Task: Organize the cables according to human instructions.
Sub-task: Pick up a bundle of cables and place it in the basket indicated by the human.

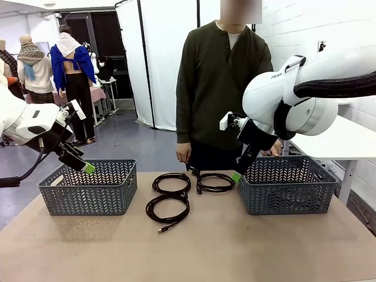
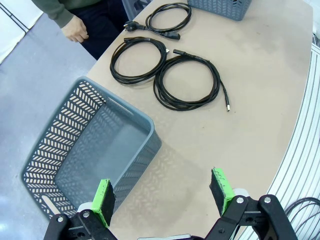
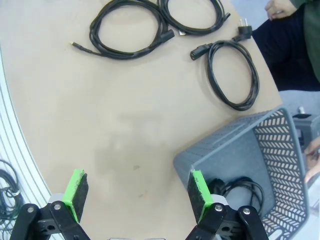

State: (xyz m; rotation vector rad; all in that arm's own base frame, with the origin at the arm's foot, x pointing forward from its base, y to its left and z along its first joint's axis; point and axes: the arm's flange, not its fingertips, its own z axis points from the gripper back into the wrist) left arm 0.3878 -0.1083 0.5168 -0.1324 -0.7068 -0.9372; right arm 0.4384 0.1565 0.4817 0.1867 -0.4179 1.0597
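Left gripper [image 2: 162, 197] is hovering w/ its green pads [image 2: 104, 202] spread wide, nothing btwn them. It is sitting above the near wall of a grey plastic basket w/ herringbone-cut sides [image 2: 50, 150], lower left of the left wrist view. Three thin black coiled cables are lying flat on the tan tabletop [image 2: 270, 100], well apart from that gripper, toward the top centre. These are the coil w/ a thin metal-tipped end [image 2: 161, 92], a second coil [image 2: 114, 62] just beside it, and a third coil [image 2: 189, 15] nr the top edge.

Right gripper [image 3: 138, 192] is hanging w/ jaws wide apart & empty over the near corner of a second grey basket [image 3: 280, 135], lower right of the right wrist view. A fourth black cable [image 3: 235, 184] is lying inside that basket, just beyond the right-hand pad, partly hidden behind the finger.

The person in a dark olive long-sleeved top [image 1: 223, 76] is standing at the far table edge, top centre of the front view. One hand [image 1: 183, 154] is hanging nr the table edge. The other is at the far rim of the right basket. In the right wrist view one coil is getting cut off by the top edge. Small plug ends are hard to make out in the front view.
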